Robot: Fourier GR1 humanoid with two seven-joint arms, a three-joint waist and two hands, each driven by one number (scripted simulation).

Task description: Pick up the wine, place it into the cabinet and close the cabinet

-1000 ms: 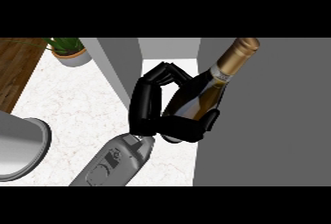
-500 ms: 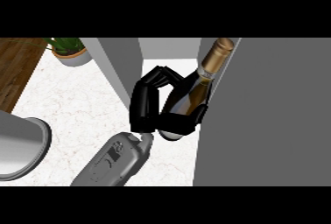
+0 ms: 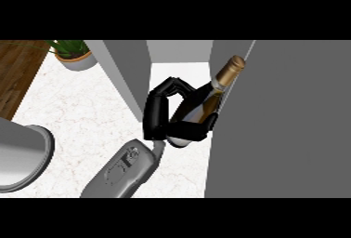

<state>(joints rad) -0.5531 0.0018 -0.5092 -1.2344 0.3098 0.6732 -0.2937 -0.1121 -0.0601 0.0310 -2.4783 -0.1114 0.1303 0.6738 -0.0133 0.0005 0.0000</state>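
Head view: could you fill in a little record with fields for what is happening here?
hand in use: black hand, curled round the bottle; left or right cannot be told
held item: dark glass wine bottle with gold foil neck, tilted
bottle position: at the opening between the grey cabinet panels
counter: white marbled top
background: green potted plant

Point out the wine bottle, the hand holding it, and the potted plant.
wine bottle (image 3: 221,83): head view, on its neck below the gold foil.
right hand (image 3: 157,114): head view, on the back of the hand.
potted plant (image 3: 77,59): head view, on the pot's rim.
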